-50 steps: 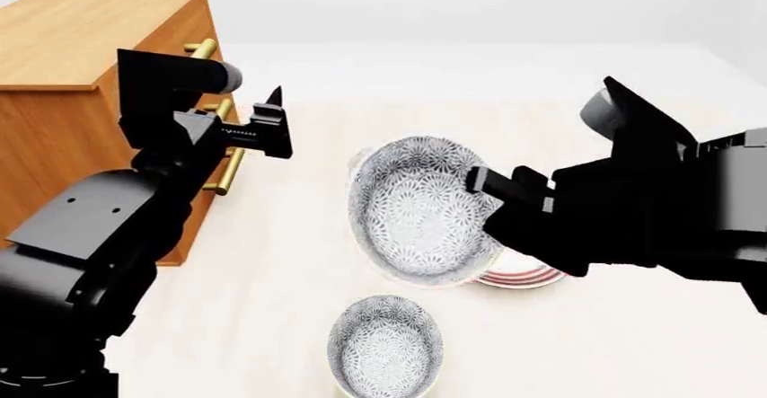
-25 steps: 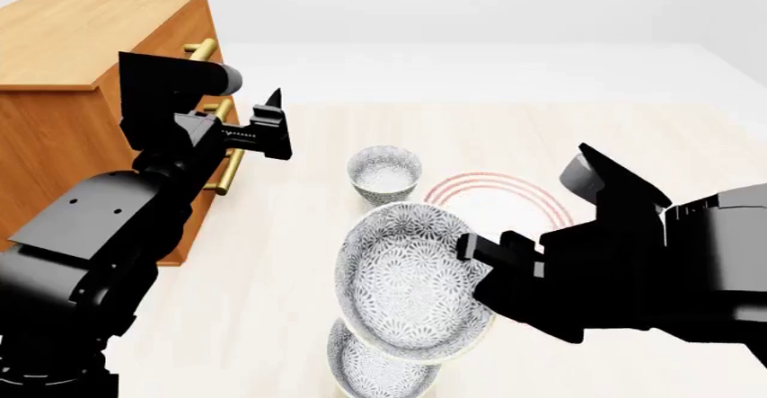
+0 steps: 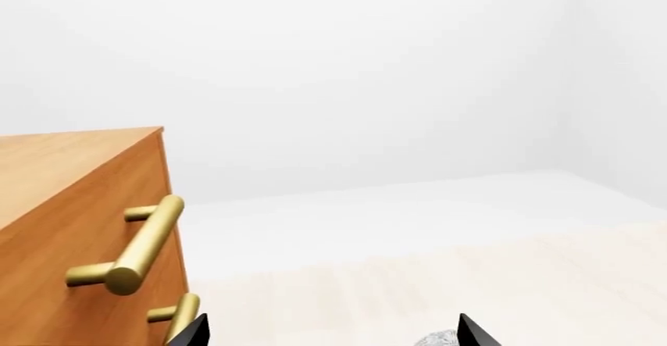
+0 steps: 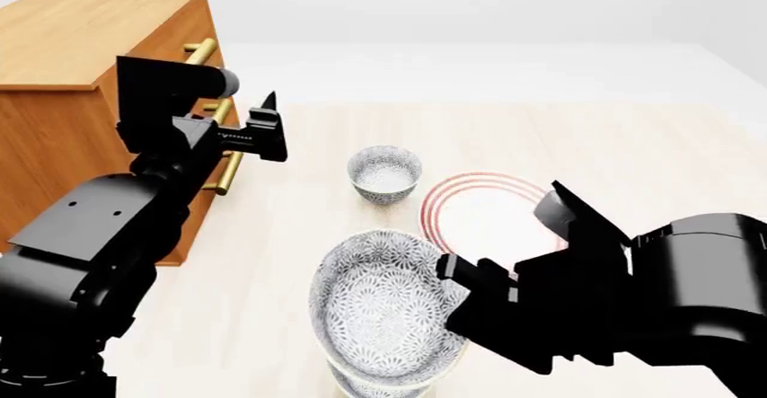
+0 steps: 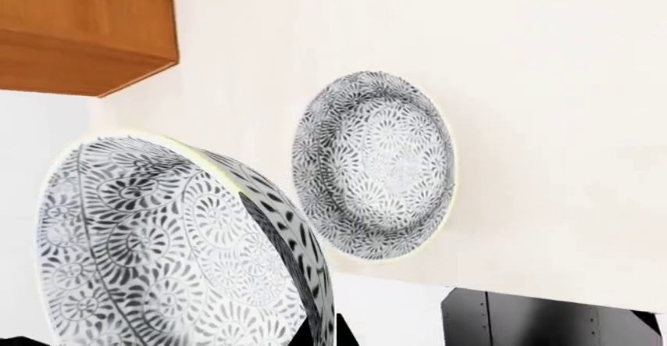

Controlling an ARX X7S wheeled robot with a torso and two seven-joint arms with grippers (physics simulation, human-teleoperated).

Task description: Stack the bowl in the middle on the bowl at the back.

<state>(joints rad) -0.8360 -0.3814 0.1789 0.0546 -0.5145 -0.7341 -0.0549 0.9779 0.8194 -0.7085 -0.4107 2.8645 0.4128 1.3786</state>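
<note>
right tool (image 4: 462, 277) pinches the rim of the bowl in the middle (image 4: 377, 308), held tilted above the near bowl (image 5: 373, 165). judged step: carry. next move calls for lowering onto the near bowl. all bowls empty. left tool (image 4: 266, 133) idle; spread cannot be told.

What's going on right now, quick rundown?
Right gripper shut on the middle bowl, held above the front bowl. Left gripper idle by the dresser, empty. Front bowl bare; path to it looks open.
</note>
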